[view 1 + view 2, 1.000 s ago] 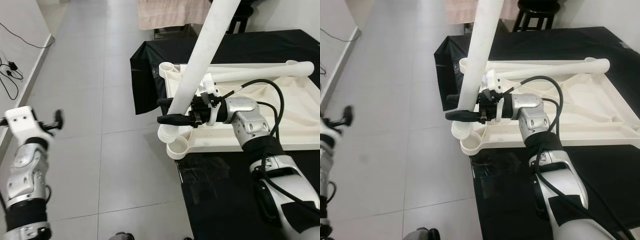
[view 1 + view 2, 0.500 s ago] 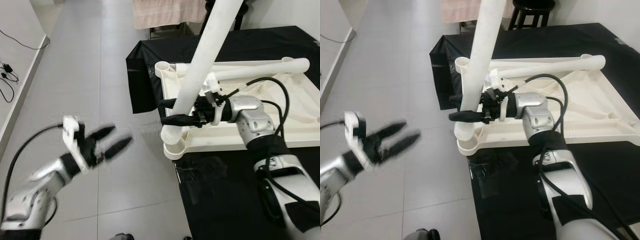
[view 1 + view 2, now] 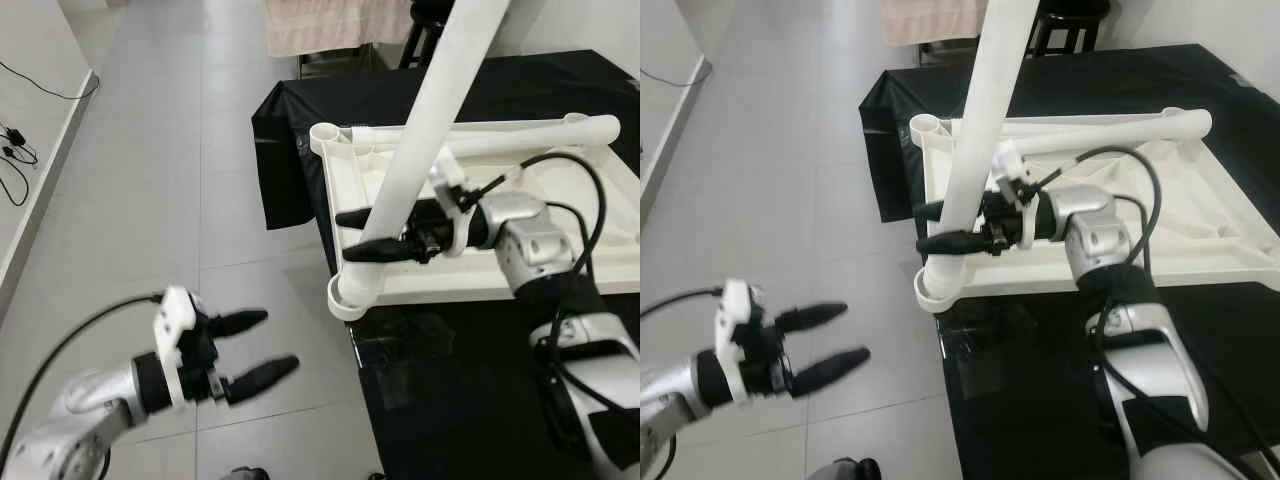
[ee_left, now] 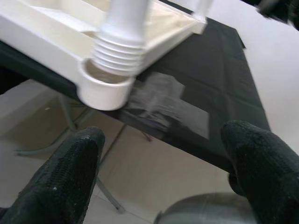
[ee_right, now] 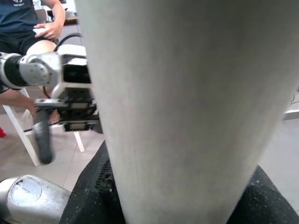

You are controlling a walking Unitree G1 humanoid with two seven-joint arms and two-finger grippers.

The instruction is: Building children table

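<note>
The white table leg [image 3: 420,150] stands tilted, its ribbed lower end at the mouth of the corner socket [image 3: 352,292] of the upturned white tabletop [image 3: 560,280], which lies on a black-draped table [image 3: 470,400]. And there's the right gripper [image 3: 372,236], clamped on that leg just above the socket, one black finger on each side of the tube. From the right wrist the leg [image 5: 182,112] looms pale between the two pads, and beyond it sits a person [image 5: 32,28] on a chair. A second white leg [image 3: 520,138] lies flat along the far rim of the tabletop, behind the gripper. Over to the left and lower down, the left gripper [image 3: 262,345] hangs above the grey tiled floor [image 3: 150,200], fingers spread wide with nothing between them, pointing toward the socket corner but well short of it. Its wrist camera looks straight at that ribbed end [image 4: 119,49] at the mouth of the socket cup [image 4: 103,88], framed by its own two black fingertips [image 4: 70,182].
</note>
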